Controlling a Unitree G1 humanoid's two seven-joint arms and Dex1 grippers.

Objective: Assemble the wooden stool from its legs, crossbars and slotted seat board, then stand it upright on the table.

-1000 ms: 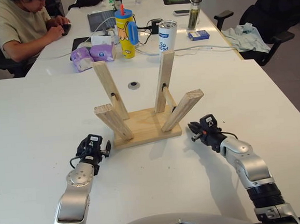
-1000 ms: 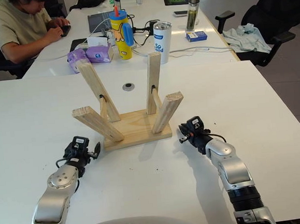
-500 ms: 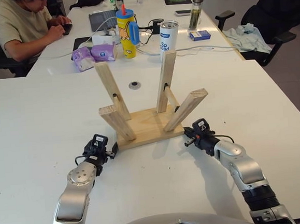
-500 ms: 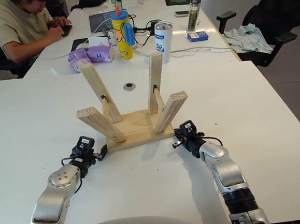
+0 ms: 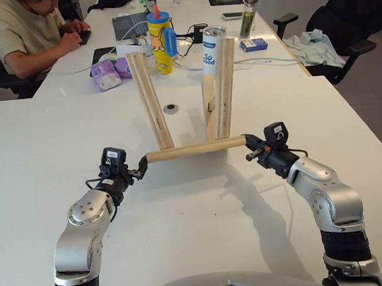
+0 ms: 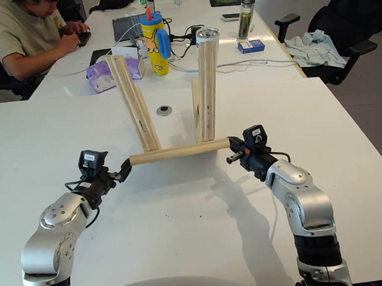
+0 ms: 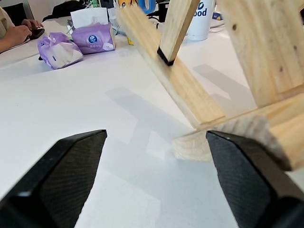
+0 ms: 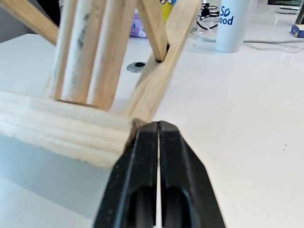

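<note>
**Upside-down stool tipped up between the two hands**

The wooden stool (image 5: 193, 126) is sitting near the middle of the white table (image 5: 45, 141), upside down and tipped. Its seat board (image 5: 195, 149) is showing only its thin pale edge, running as a nearly level strip from one hand to the other and throwing a shadow on the table just below it. I cannot tell whether any edge of the board is resting on the table.

The legs (image 5: 151, 96) are rising from the board and leaning toward the far side. They are flat, light, unpainted slats. A crossbar (image 7: 175, 28) is sitting in a dark slot in one leg.

The left hand (image 5: 139, 169) is moving upward at the left end of the board. Its two fingers (image 7: 61, 180) are spread wide apart, and the rough corner of the board is lying between them, close to one finger.

The right hand (image 5: 250, 155) is at the right end. Its fingers (image 8: 142, 180) are pressed together with nothing between them, and their tips are touching the corner of the board.

On the next table behind, a yellow cup (image 5: 160, 43), a white can (image 5: 213, 45) and purple tissue packs (image 5: 106, 73) are standing well apart from the stool.
</note>
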